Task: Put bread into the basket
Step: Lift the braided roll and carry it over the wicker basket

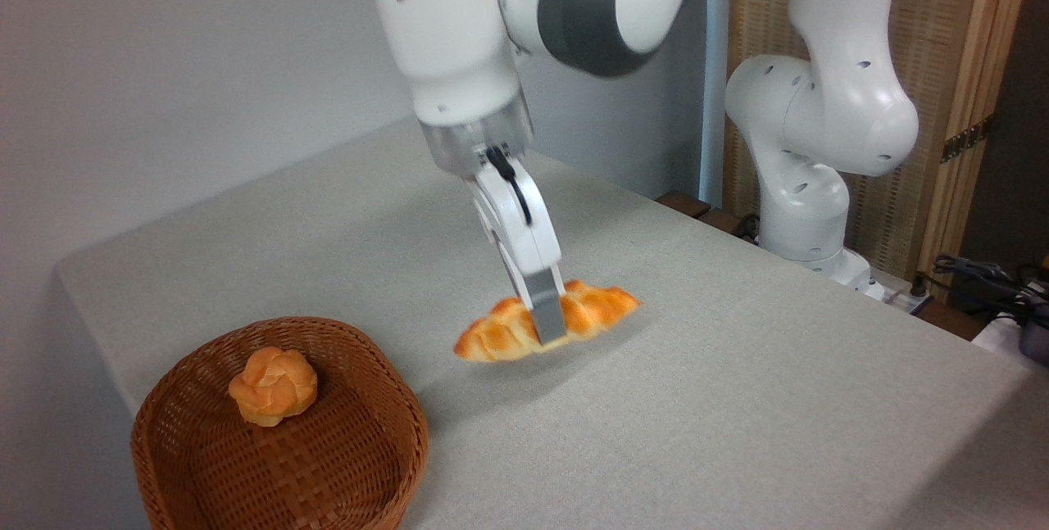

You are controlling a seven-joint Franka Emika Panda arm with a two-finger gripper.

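1. Camera view shows you the two-finger gripper clamped across the middle of the long braided golden-orange bread.
2. You see it right of the round reddish-brown wicker basket, outside its rim.

The gripper clamps the long bread at its middle, above the grey table. At eight o'clock from it, the basket holds a small round bun.
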